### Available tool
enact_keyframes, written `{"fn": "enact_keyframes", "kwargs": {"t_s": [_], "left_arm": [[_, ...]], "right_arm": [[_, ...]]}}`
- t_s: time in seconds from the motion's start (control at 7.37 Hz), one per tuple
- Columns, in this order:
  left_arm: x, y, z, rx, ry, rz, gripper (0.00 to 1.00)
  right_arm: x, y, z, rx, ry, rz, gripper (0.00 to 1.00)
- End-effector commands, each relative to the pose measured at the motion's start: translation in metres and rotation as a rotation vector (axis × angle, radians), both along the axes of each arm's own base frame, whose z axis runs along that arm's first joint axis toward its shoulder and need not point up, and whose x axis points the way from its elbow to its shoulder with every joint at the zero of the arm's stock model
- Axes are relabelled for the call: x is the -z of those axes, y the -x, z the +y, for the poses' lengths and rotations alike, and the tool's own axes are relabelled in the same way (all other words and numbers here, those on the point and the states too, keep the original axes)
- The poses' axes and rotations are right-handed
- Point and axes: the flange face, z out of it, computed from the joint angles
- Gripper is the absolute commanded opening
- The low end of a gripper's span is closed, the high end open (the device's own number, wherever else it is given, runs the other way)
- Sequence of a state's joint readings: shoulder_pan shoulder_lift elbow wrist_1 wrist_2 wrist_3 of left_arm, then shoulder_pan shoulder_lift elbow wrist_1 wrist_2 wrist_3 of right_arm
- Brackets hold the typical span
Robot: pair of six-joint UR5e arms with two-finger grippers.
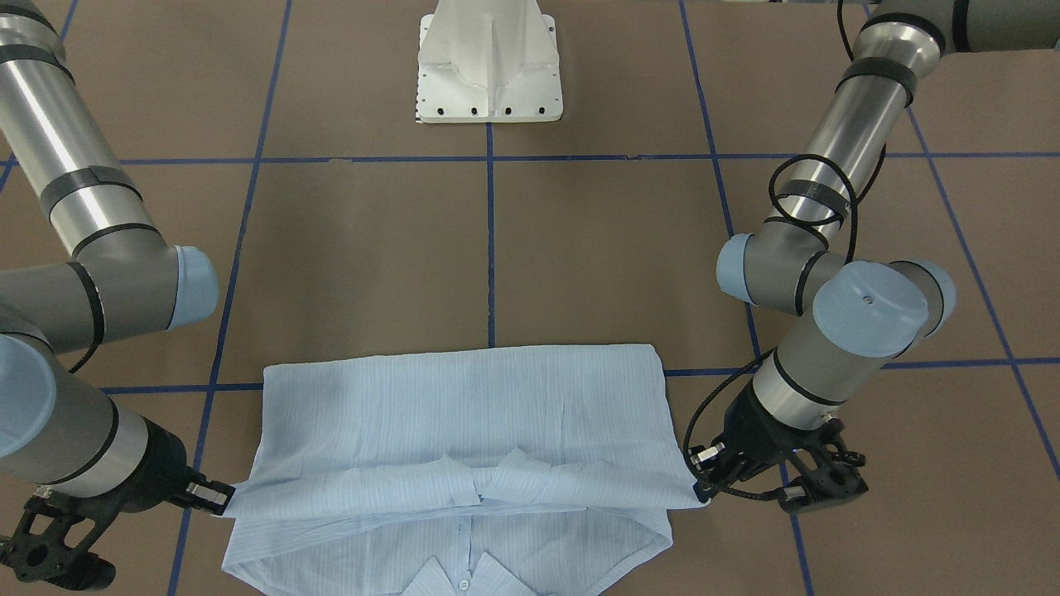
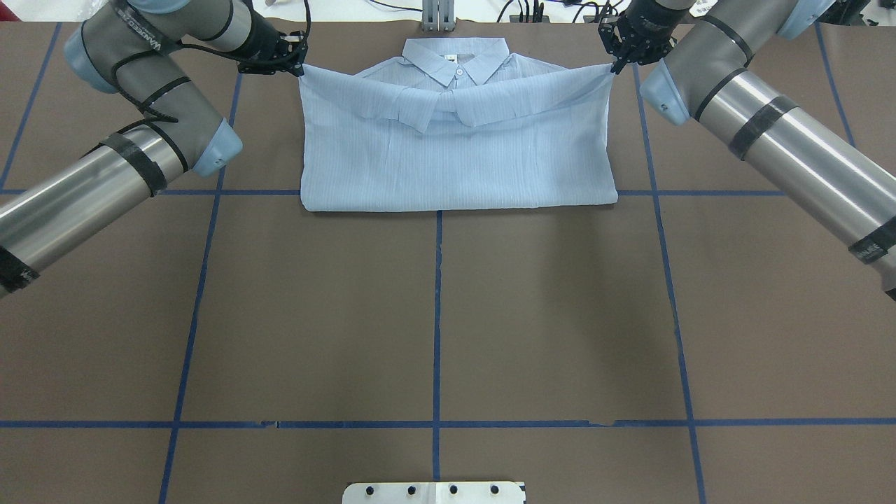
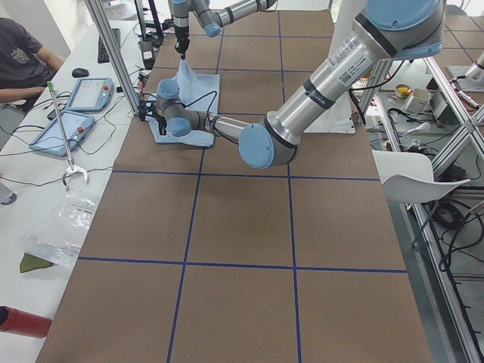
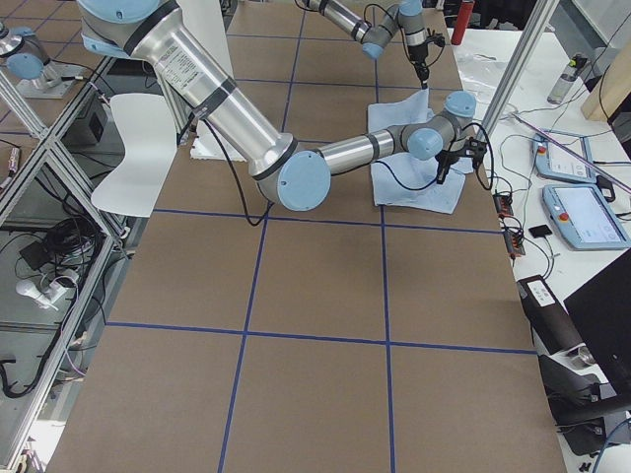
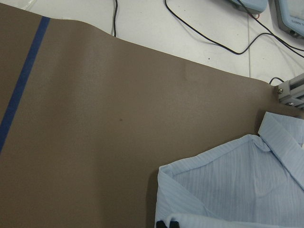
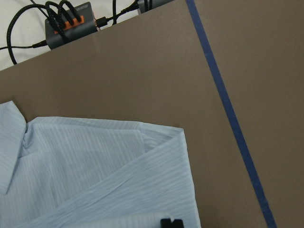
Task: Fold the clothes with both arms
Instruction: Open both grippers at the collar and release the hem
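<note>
Left gripper (image 2: 299, 67): clamped on the shirt (image 2: 455, 154), left corner of its raised edge.
Right gripper (image 2: 614, 65): clamped on that edge's right corner.
Collar (image 2: 455, 59): far side.

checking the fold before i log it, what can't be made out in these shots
- Front-facing view: the bottom edge cuts off the collar of the shirt.
- Wrist views: the left gripper and right gripper show only black tips at the bottom edge.
- Overhead view: the shirt's lower layers are hidden under the folded-over flap.
- Side views: both grips too small.
</note>
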State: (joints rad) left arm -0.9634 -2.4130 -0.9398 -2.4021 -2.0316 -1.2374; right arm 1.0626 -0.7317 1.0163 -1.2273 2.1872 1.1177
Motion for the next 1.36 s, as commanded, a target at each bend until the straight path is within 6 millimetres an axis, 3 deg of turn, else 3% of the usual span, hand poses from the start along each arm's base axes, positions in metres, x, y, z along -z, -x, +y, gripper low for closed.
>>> {"fn": "enact_keyframes", "kwargs": {"t_s": [0.0,0.14,0.27,0.41,0.68,0.81,0.95,1.08,1.22], "left_arm": [[0.01,-0.001,-0.002,0.003,-0.008,0.01,0.0],[0.011,-0.001,-0.002,0.004,-0.01,0.01,0.51],[0.007,-0.001,-0.001,0.005,-0.01,0.005,0.94],[0.004,0.0,-0.001,0.007,-0.005,0.001,0.99],[-0.007,0.003,0.002,0.009,0.0,-0.001,0.99],[-0.002,0.01,0.011,0.01,-0.012,0.011,0.99],[-0.004,0.016,0.02,0.018,-0.004,0.025,0.99],[-0.006,0.015,0.022,0.025,0.01,0.034,0.99],[-0.006,0.014,0.022,0.024,0.012,0.034,0.99]], "right_arm": [[0.003,0.001,-0.003,-0.012,-0.02,0.008,0.0],[0.005,0.01,0.001,-0.013,-0.051,0.015,0.98],[0.005,0.017,0.003,-0.017,-0.065,0.028,1.0],[0.005,0.017,0.003,-0.016,-0.066,0.029,1.0],[0.01,0.016,0.01,-0.013,-0.079,0.014,1.0],[0.0,0.005,0.032,-0.01,-0.095,-0.003,1.0],[-0.022,0.007,0.061,0.014,-0.097,-0.003,1.0],[-0.039,0.043,0.09,0.066,-0.08,0.006,1.0],[-0.053,0.066,0.107,0.09,-0.075,0.03,1.0]]}}
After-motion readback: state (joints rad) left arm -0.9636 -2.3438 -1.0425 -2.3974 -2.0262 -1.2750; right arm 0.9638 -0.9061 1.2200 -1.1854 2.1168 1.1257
